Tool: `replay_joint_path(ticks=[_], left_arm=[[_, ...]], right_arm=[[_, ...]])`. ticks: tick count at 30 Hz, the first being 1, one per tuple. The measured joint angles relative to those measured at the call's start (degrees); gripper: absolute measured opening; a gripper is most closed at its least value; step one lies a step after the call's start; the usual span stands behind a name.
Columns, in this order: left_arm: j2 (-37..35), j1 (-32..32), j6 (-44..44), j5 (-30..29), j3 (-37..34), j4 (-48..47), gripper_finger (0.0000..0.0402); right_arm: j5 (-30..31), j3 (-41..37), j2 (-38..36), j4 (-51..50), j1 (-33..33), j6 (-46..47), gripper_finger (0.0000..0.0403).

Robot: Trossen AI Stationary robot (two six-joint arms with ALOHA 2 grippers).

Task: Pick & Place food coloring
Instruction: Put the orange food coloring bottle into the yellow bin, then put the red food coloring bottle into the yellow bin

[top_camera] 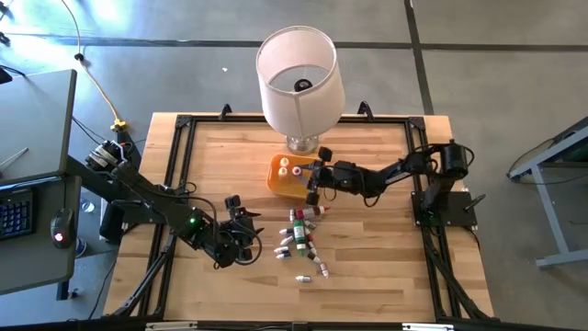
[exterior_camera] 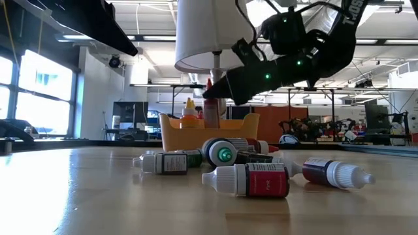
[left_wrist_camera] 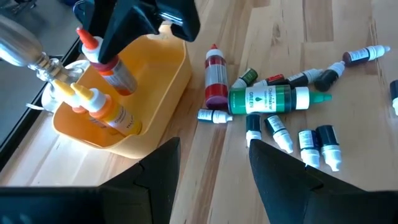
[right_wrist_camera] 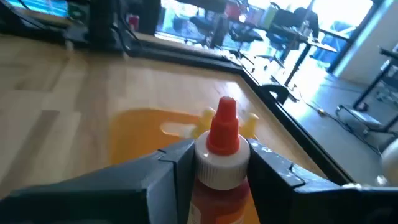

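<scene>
Currently right gripper is clamped on a red-capped bottle above the orange tray. Lower upright beside the standing bottles before release. Left gripper waits nearby, fingers apart.

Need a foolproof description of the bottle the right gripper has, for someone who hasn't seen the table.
Find the white lampshade; the orange tray sits in front of it. Over the tray the right gripper holds a red bottle with red tip, the only bottle off the table or tray.

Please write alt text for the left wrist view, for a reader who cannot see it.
The right end effector holds a red-capped red bottle over the orange tray, where two yellow-capped bottles stand. Beside the tray, small food coloring bottles lie scattered on the wooden table, among them a large green one.
</scene>
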Motion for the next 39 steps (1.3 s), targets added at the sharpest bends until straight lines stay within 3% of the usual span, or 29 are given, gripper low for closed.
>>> replay_joint_path(ticks=[16,25,31,35,39], left_arm=[[0.0,0.0,0.0,-0.5,0.0,-0.1,0.0188],[0.0,0.0,0.0,-0.7,0.0,-0.1,0.0188],[0.0,0.0,0.1,-0.7,0.0,-0.1,0.0188],[0.0,0.0,0.1,-0.6,0.0,-0.1,0.0188],[0.0,0.0,0.0,-0.6,0.0,0.0,0.0188]], right_arm=[[-2.1,0.0,0.0,-7.1,-5.1,4.5,0.0124],[-2.6,0.2,0.0,-8.1,-5.2,4.5,0.0184],[-0.6,0.2,-0.3,-6.9,-5.1,2.0,0.0198],[-0.5,0.7,-3.2,-6.6,-4.4,-0.5,0.0194],[-2.1,3.3,-8.9,-14.2,-1.8,-1.2,0.0184]])
